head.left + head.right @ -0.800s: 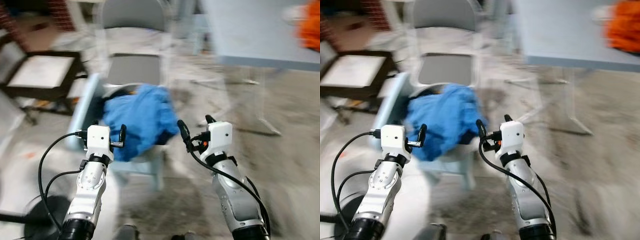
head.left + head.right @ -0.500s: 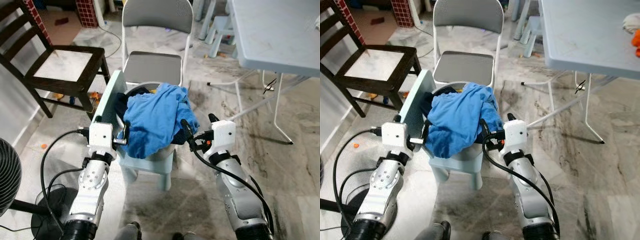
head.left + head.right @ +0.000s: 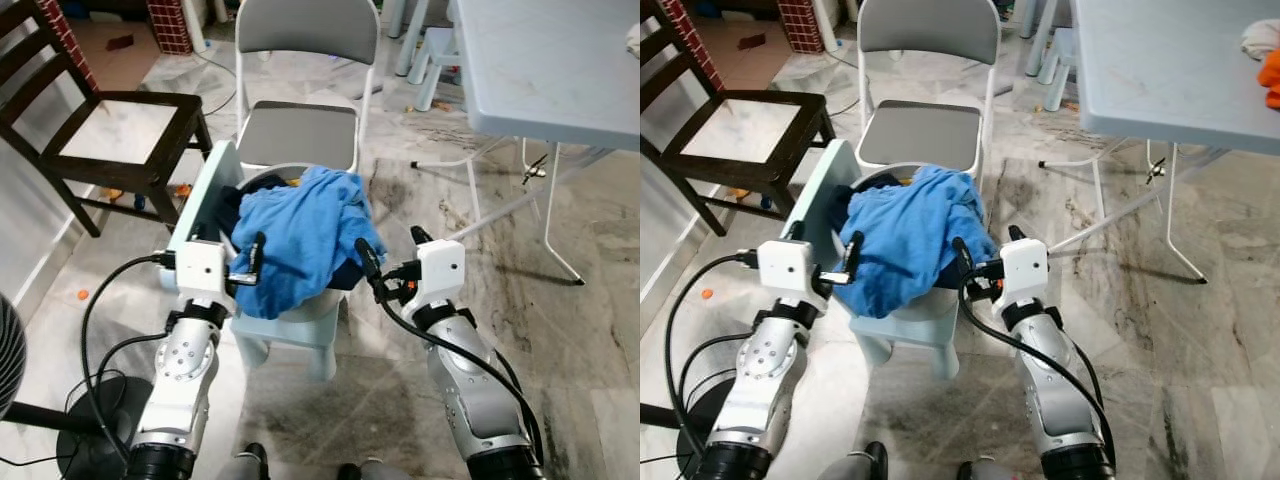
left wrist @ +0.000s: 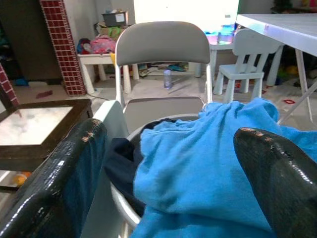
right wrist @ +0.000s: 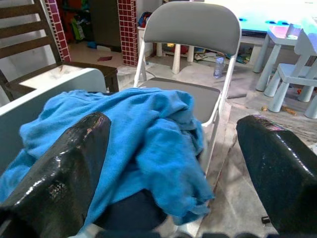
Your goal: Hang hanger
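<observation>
You can't see what lies in the basket (image 3: 268,180) beneath the blue cloth (image 3: 300,240); dark clothing (image 4: 121,163) peeks out, and the fan (image 3: 8,360) is cut off at the edge.

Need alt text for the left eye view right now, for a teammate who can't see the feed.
Both grippers, left gripper and right gripper, are open and raised on either side of a blue garment heaped over a basket on a small pale chair. Behind stand a grey folding chair, a dark wooden chair and a folding table.

Cloth (image 3: 300,235) on small chair (image 3: 290,325), folding chair (image 3: 300,90) behind.
</observation>
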Robot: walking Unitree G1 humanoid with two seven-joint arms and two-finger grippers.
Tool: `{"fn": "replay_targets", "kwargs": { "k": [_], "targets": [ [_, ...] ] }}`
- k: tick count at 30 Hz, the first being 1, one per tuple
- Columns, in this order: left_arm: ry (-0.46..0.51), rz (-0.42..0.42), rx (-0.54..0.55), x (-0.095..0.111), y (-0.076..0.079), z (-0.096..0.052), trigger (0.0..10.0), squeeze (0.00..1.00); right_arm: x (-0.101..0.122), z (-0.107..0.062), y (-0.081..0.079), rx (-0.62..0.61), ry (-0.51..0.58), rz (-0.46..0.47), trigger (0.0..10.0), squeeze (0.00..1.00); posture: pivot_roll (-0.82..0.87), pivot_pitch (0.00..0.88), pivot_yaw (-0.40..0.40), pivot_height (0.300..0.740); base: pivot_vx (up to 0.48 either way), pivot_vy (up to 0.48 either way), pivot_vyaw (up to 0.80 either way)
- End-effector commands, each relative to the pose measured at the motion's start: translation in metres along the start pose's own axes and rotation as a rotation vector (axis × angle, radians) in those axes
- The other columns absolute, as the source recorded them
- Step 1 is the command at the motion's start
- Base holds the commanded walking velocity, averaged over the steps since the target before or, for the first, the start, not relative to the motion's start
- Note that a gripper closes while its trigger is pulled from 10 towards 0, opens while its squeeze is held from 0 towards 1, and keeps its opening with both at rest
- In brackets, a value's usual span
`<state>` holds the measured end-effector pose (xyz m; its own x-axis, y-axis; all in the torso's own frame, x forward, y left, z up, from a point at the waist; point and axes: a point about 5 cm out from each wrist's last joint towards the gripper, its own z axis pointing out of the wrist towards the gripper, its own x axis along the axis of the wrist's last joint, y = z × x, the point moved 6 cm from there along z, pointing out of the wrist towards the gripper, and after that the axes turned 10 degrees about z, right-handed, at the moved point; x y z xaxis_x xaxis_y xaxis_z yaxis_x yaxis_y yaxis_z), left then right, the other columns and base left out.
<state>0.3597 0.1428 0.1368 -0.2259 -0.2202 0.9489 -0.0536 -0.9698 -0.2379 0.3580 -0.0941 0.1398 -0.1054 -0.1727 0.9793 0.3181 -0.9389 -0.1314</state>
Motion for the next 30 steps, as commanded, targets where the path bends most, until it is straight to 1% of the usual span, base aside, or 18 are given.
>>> {"fn": "replay_targets", "kwargs": {
  "k": [1,10,12,13,14,16,19,21,26,30],
  "targets": [
    [-0.013,-0.009,-0.015,-0.003,0.005,-0.002,10.0,0.0,-0.002,-0.003,0.004,-0.006,-0.006,-0.01,10.0,0.0,0.11,0.218,-0.078,0.74,0.0,-0.461,0.0],
    [-0.021,-0.012,-0.028,-0.004,0.008,-0.002,10.0,0.0,-0.003,-0.004,0.005,-0.011,-0.007,-0.012,10.0,0.0,0.11,0.218,-0.073,0.74,0.0,-0.421,0.0],
    [-0.029,-0.002,-0.008,-0.006,0.005,-0.001,10.0,0.0,-0.003,-0.004,0.005,-0.011,-0.007,-0.012,10.0,0.0,0.11,0.218,-0.072,0.74,0.0,0.0,0.0],
    [-0.054,0.014,0.045,-0.011,-0.003,-0.001,10.0,0.0,-0.003,-0.004,0.004,-0.009,-0.007,-0.012,10.0,0.0,0.11,0.217,-0.07,0.74,0.0,0.0,0.0],
    [-0.054,0.014,0.045,-0.011,-0.003,-0.001,10.0,0.0,-0.003,-0.004,0.004,-0.009,-0.007,-0.012,10.0,0.0,0.11,0.217,-0.07,0.74,0.0,0.0,0.0],
    [-0.086,0.013,0.098,-0.018,-0.014,-0.001,10.0,0.0,-0.003,-0.004,0.001,0.012,-0.002,-0.018,10.0,0.0,0.11,0.217,-0.068,0.74,0.0,0.0,0.0],
    [-0.096,0.021,0.103,-0.021,-0.018,-0.001,10.0,0.0,-0.003,-0.004,-0.003,0.026,0.002,-0.021,10.0,0.0,0.11,0.217,-0.071,0.74,0.0,0.0,0.47],
    [-0.096,0.039,0.104,-0.021,-0.02,-0.001,10.0,0.0,-0.003,-0.004,-0.003,0.027,0.002,-0.019,10.0,0.0,0.11,0.217,-0.07,0.74,0.0,0.0,0.78],
    [-0.093,0.048,0.113,-0.021,-0.02,-0.002,10.0,0.0,-0.003,-0.005,-0.004,0.032,0.001,-0.017,10.0,0.0,0.11,0.216,-0.073,0.74,0.0,0.0,0.65],
    [-0.074,0.025,0.08,-0.018,-0.016,-0.001,10.0,0.0,-0.003,-0.004,-0.005,0.038,0.002,-0.016,10.0,0.0,0.12,0.214,-0.075,0.74,0.0,0.0,0.0]
  ]
}}
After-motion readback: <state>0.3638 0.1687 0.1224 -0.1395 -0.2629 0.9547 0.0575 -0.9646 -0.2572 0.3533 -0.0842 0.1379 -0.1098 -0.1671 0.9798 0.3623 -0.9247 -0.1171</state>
